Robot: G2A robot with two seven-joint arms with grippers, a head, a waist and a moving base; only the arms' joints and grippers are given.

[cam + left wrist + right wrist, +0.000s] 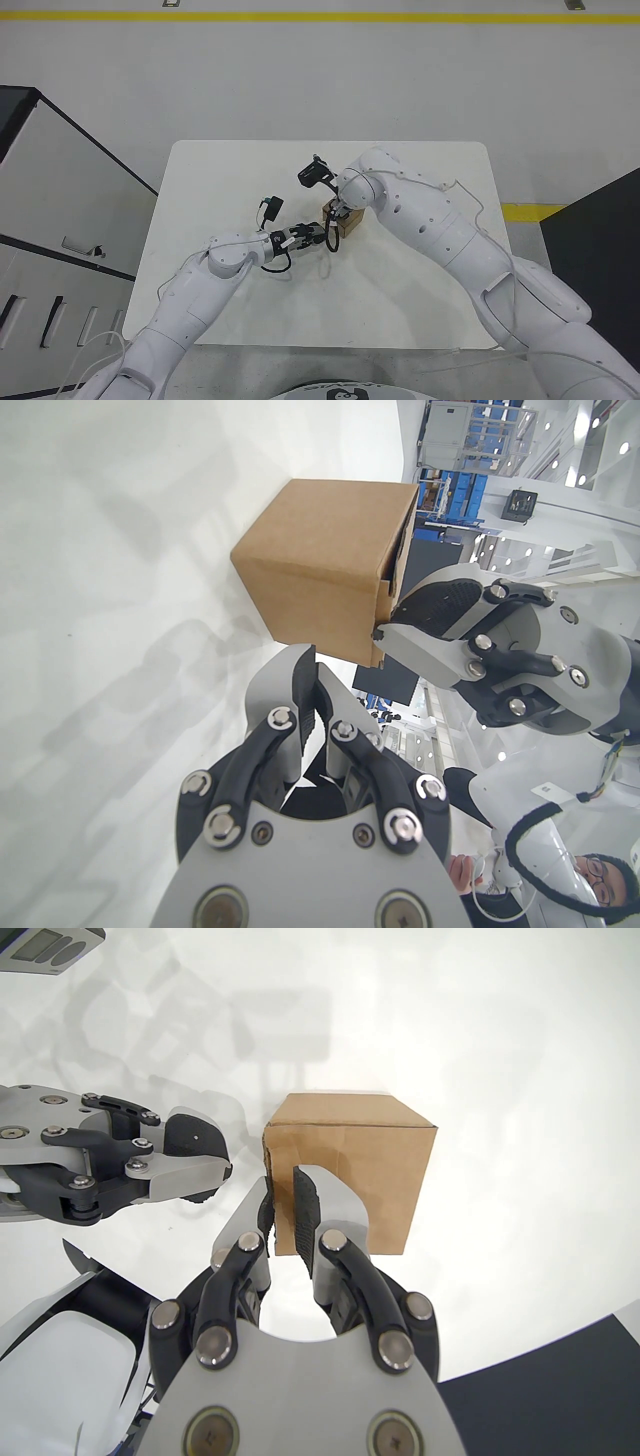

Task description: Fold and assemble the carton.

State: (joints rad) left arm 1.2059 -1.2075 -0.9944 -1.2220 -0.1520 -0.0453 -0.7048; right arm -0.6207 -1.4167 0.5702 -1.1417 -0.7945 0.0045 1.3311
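Table [420,300] first, read from its left edge across. My left arm comes in over the near left corner and lies diagonally toward the middle. At its end the left gripper [310,667] has its two fingers pressed together, with nothing between the pads. Its tip sits just beside the carton [320,565], low against one of the box's walls. On my right wrist feed a thin strip of white table shows between the two, so I read them as apart.

The carton stands near the middle of the table, a little closer to the far edge than to the near one. It is plain brown cardboard, shaped into a cube and resting flat on the table surface. The faces I can see are closed and smooth. On the side turned toward the right arm, a panel edge stands slightly proud and looks ragged at the corner.

Right of it, the right gripper [285,1193] is partly open at the carton. One finger lies on the outside of a wall and the other sits at the frayed edge, with a gap between the pads. The right arm runs back from there over the table's near right corner.
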